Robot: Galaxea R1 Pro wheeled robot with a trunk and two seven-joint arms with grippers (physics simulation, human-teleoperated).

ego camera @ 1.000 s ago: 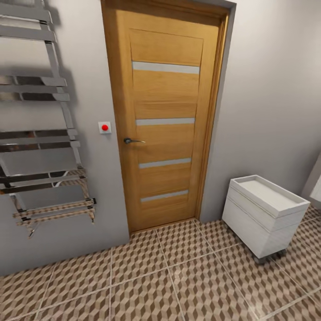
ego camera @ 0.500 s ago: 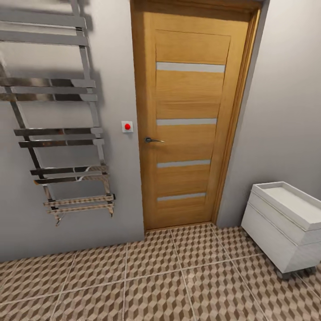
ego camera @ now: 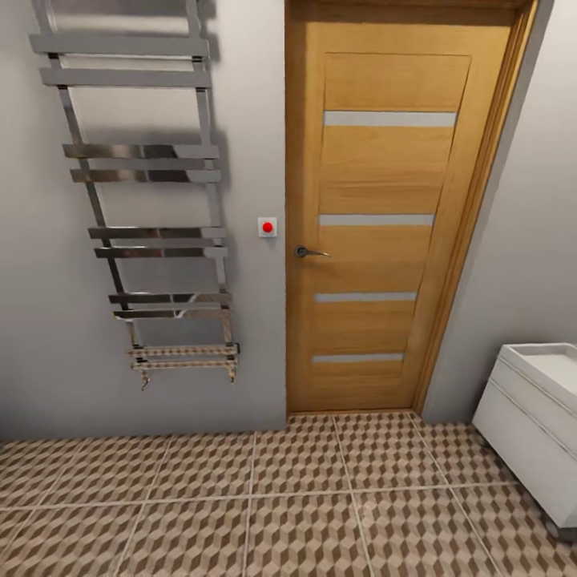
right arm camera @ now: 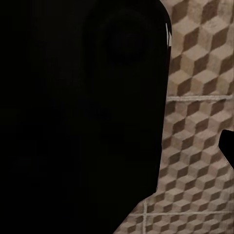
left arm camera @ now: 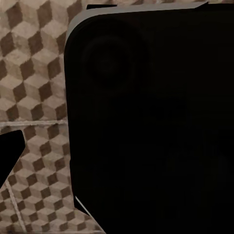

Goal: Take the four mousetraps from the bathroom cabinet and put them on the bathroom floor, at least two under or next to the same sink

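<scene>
Head view gives me the bathroom floor (ego camera: 304,513) with its cube-pattern tiles as the one task thing before me; no mousetraps, orange-brown cabinet or sink lie in what I face, so I judge I am turning to find them. Past the tiles stands a closed wooden door (ego camera: 385,224) with a lever handle (ego camera: 308,252), a small white switch plate with a red button (ego camera: 267,227) just beside its frame, a chrome towel rail (ego camera: 152,200) on the grey wall, and a white drawer unit (ego camera: 533,421) at the corner. Both wrist views show dark housing over tile, so whether my pincers are released or clenched I cannot tell. The risk, as I judge it, is taking the white unit for the cabinet, or swinging my base into it, since it sits near my right. Against a second ago the whole picture has slid rightward, the door and rail both further right, the drawer unit half cut off: my camera turned left, nothing in the room moved
</scene>
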